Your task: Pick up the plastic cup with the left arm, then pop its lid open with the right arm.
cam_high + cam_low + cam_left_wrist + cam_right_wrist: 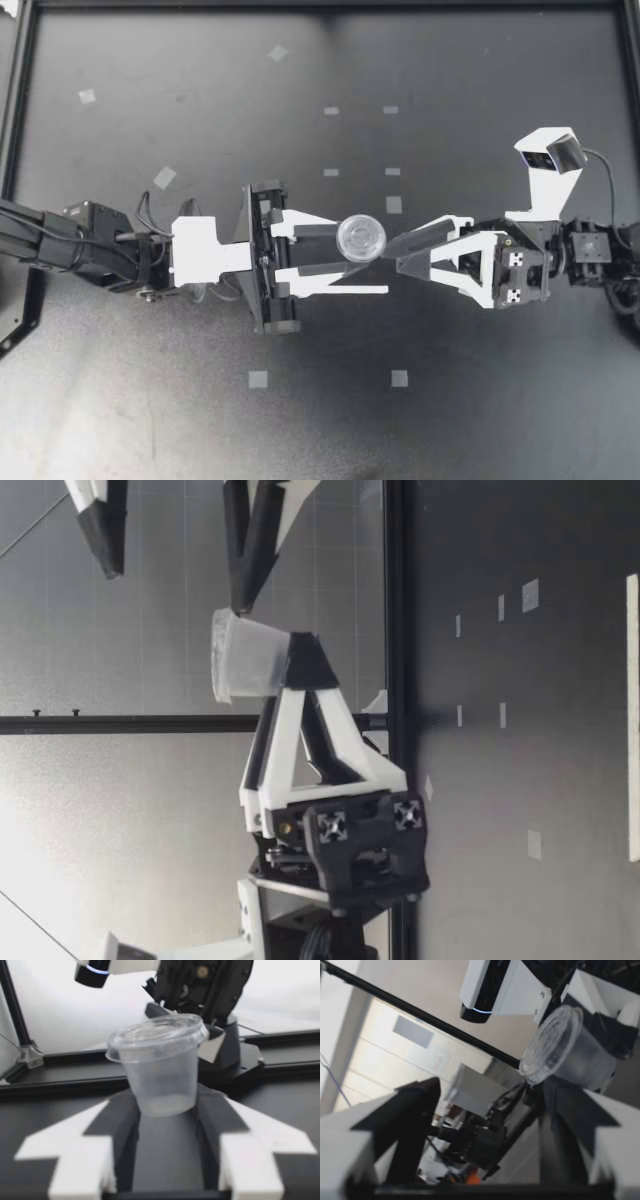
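Clear plastic, lidded and upright, the sauce cup (360, 238) is pinched by its narrow base between the fingers of my left gripper (350, 260), lifted well above the table (200, 420). So low a grip leaves the cup's lid (157, 1030) and rim free. Opposite the cup, my right gripper (392, 250) faces it spread wide, one finger (243, 590) just beside the cup's rim, the other higher than the cup.
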You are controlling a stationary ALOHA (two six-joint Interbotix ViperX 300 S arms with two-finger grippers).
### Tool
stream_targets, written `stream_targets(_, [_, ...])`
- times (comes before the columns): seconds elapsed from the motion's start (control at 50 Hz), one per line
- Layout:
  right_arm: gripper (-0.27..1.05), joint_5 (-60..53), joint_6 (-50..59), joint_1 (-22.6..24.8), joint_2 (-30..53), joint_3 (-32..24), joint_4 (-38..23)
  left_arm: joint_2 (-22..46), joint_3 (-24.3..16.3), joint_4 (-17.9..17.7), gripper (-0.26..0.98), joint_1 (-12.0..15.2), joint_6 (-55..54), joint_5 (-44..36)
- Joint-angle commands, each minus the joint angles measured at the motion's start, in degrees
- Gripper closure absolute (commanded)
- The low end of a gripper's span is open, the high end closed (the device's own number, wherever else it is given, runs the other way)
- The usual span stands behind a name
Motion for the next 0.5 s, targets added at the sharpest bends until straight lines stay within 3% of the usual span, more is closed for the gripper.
stream_targets(0.0, [0.01, 1.7, -1.9, -1.7, -3.0, -1.1, -0.7, -0.9, -0.7, 0.2, 0.55, -0.6, -0.1, 0.3])
stream_targets(0.14, [0.01, 8.3, -7.8, -5.0, -7.0, -1.2, -5.5, -1.0, -0.8, 0.2, 0.55, -0.9, -0.3, 0.7])
stream_targets(0.48, [0.01, 22.9, -21.8, -5.5, -15.0, -1.3, -6.9, -1.1, -1.1, 0.2, 0.55, -1.0, -0.4, 0.8])
